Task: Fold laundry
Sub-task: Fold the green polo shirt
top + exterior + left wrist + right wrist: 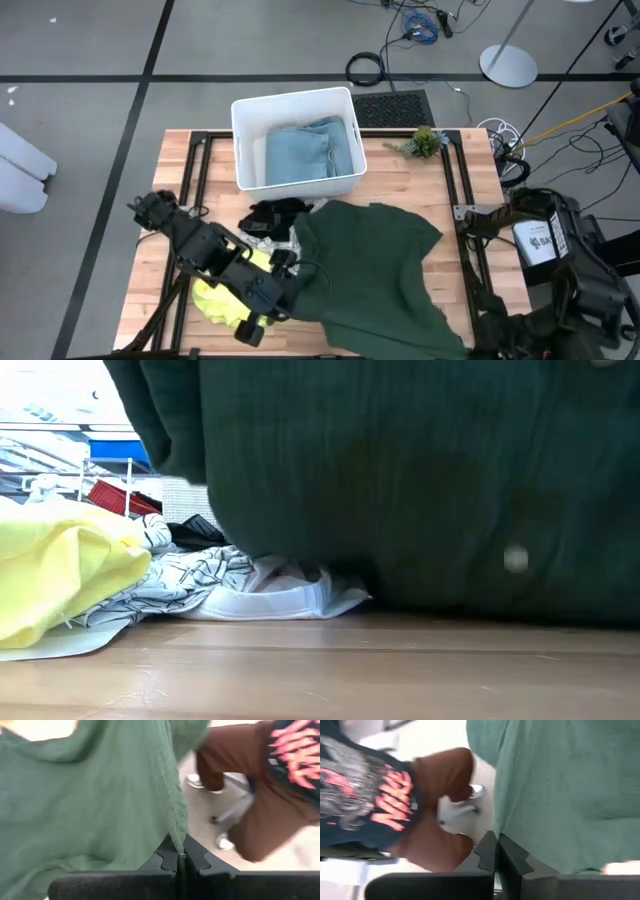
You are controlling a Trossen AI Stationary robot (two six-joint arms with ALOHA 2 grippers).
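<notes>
Between the closed jaws of the left gripper (179,862), an edge of the dark green garment (375,270) is pinched; in the left wrist view the cloth is seen rising straight out of the pinch & hanging to one side of the fingers. The right gripper (496,865) is likewise closed, w/ the same green cloth pressed at its jaw line & spread to one side, per the right wrist view. From above, the garment is draped over the table (440,190) centre toward the near edge, w/ the left arm reaching in under its left side; the right arm's end is at the cloth's edge at the near right corner. Just left of the left gripper, the bright yellow garment (215,300) is bunched on the wood; in the low view it is lying at far left (60,575). Beyond the jaws, toward the bin, the black garment (272,215) & the white garment w/ grey pattern (215,575) are heaped, partly covered by the green one. The light blue garment (305,150) is lying inside the white bin (240,125), well apart from both grippers. A person in brown trousers (250,805) & a dark printed top is seen off the table in both wrist views. A small green plant sprig (420,142) is lying right of the bin.
</notes>
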